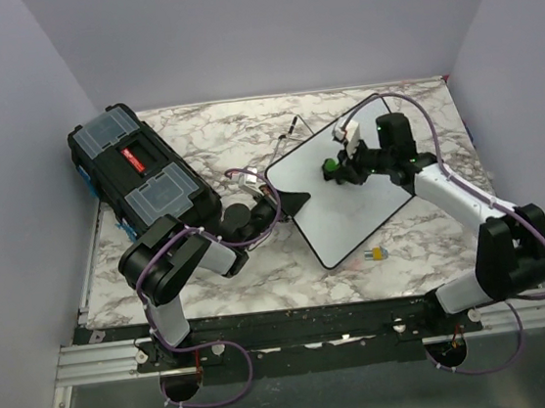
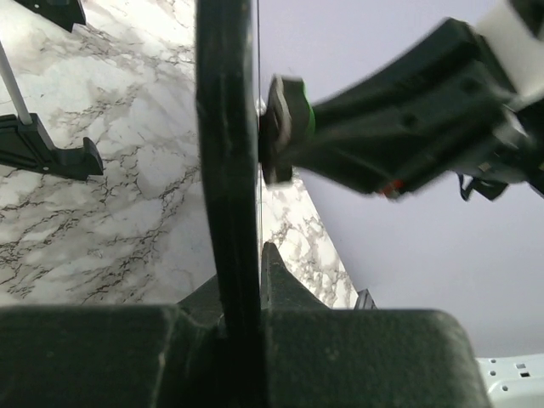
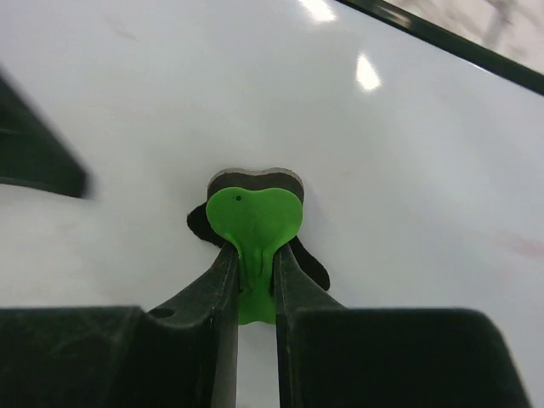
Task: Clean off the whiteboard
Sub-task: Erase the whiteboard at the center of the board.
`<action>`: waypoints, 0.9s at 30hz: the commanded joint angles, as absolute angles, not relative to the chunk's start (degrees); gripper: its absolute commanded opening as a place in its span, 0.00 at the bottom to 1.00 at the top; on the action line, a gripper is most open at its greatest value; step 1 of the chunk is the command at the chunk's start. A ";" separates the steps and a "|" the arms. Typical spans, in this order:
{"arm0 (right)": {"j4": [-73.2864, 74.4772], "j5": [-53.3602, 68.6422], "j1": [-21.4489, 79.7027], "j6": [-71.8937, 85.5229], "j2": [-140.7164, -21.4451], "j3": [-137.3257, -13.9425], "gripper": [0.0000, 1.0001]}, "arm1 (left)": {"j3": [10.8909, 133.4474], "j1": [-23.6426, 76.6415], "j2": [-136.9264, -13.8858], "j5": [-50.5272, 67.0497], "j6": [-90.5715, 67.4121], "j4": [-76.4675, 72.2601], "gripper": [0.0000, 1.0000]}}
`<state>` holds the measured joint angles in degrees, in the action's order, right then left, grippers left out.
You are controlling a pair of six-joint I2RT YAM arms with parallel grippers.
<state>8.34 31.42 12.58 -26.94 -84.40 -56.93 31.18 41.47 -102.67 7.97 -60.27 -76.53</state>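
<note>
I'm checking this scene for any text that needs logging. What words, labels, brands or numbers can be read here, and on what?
No text here is readable.
The red label on the black toolbox: too small to read.
The whiteboard: no writing visible.
The green eraser: no text on it.

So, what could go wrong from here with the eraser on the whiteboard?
The right gripper pinches the green eraser by a narrow tab, so it may twist out.
The left gripper clamps only the whiteboard's thin frame edge; the eraser's push could make the board slip or pivot.
If the board shifts, it could knock the small yellow thing by its near corner.
</note>
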 commanded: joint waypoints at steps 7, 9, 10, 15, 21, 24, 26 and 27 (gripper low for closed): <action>8.63 23.73 16.52 -18.42 -82.32 -57.35 0.01 | 33.49 42.98 -99.10 13.82 -59.69 -90.82 0.00; 4.63 18.69 13.73 -15.73 -83.61 -57.57 0.01 | 33.47 43.11 -98.88 13.71 -59.55 -90.83 0.00; 4.11 17.03 12.06 -14.47 -85.05 -58.71 0.01 | 33.33 43.15 -98.70 13.69 -59.38 -90.74 0.00; 4.06 14.63 1.45 -12.06 -92.09 -64.31 0.01 | 32.99 43.17 -97.37 13.54 -58.13 -89.56 0.00; 9.39 29.04 -3.61 -17.21 -88.48 -63.94 0.01 | 33.73 43.15 -96.47 13.71 -56.50 -87.70 0.00; 13.52 40.61 -3.62 -18.45 -81.36 -62.82 0.01 | 34.48 43.00 -96.19 13.65 -55.69 -86.37 0.00; 13.65 44.09 -3.64 -15.97 -77.10 -62.19 0.01 | 35.21 42.90 -96.05 13.71 -55.01 -85.35 0.00; 13.62 45.11 -3.64 -14.98 -75.44 -62.01 0.01 | 35.81 42.83 -95.69 13.88 -54.51 -84.43 0.00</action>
<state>11.07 32.25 -4.12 -16.14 -84.09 -62.43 31.29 42.48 -100.20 11.20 -55.33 -75.46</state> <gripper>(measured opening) 0.173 0.016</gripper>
